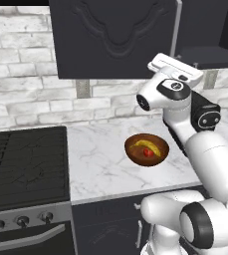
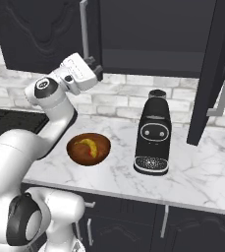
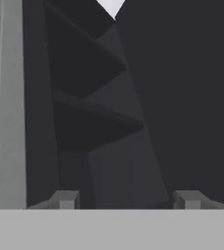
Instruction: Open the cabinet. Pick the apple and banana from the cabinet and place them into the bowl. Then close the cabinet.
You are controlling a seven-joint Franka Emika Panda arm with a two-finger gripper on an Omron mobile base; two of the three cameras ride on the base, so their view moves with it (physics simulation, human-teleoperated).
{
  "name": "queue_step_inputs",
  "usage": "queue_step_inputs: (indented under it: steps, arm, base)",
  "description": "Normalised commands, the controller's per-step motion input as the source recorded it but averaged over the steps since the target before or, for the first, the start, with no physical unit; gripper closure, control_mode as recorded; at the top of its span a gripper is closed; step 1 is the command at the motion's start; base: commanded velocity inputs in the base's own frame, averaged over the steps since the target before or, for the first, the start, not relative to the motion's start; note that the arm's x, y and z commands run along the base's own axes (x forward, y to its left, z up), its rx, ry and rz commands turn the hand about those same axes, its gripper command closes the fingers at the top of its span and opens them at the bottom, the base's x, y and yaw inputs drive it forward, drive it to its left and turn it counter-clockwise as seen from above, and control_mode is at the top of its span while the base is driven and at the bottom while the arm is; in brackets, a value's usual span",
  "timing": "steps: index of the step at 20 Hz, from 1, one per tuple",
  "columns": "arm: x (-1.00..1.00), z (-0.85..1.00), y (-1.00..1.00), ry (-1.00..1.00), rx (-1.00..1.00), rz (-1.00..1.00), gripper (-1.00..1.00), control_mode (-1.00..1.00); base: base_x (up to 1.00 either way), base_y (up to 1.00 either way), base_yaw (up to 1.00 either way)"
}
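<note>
white arm (image 1: 205, 164) fills the near corner, bent up from the base and reaching toward the cabinet (image 1: 110, 37) overhead. fingers (image 3: 125, 199) stand spread with nothing between them; seen from the hand, the tips sit well apart, a silver bar handle (image 3: 8, 107) running up one side and the dark edge of a door straight ahead.

progress, judged from how things lie:
- bowl (image 1: 147, 149) on the marble desk (image 1: 100, 164), near its front edge, between stove (image 1: 26, 164) and coffee machine (image 2: 153, 135).
- banana (image 1: 146, 146) lies inside the bowl; apple (image 1: 148, 153) lies inside too, touching or just beside the banana.
- so both fruit placements look done.
- cabinet not shut: right door (image 2: 214, 69) swung far out past the coffee machine, interior dark and open to view.
- left door (image 2: 40, 34) looks roughly flat to the wall; hand sits just beside its handle (image 2: 84, 29). whether it is fully shut i cannot tell.

what remains, i'd say: only the closing. right door clearly needs to be swung back; left door perhaps a last push.
</note>
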Motion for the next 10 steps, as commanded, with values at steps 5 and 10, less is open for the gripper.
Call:
queue_step_inputs:
  steps: [5,10]
  arm:
    - [0.21,0.0,0.0,0.0,0.0,0.0,-1.0,-1.0]
    - [0.45,0.0,0.0,0.0,0.0,0.0,-1.0,-1.0]
  base:
    - [0.0,0.0,0.0]
    - [0.0,0.0,0.0]
